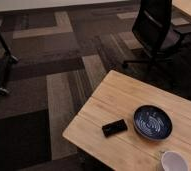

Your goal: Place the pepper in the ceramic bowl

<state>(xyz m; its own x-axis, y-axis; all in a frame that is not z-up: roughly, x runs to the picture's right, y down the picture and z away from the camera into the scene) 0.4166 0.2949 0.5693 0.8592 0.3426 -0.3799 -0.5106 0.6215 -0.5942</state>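
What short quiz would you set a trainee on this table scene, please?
1. True or false: the pepper already lies in the ceramic bowl.
2. Which thing lies on the table just left of the bowl in the camera view? A: white cup. B: black slab. C: office chair.
3. Short answer: where is the gripper?

Key: 1 false, the bowl holds nothing and no pepper shows. 2 B. 3 at the right edge, just partly in view.

Counts at the bench point(119, 95)
One bowl point(153, 122), one black slab point(114, 128), one white cup point(175, 162) on it; one office chair point(156, 30) beyond. The gripper just shows at the right edge.
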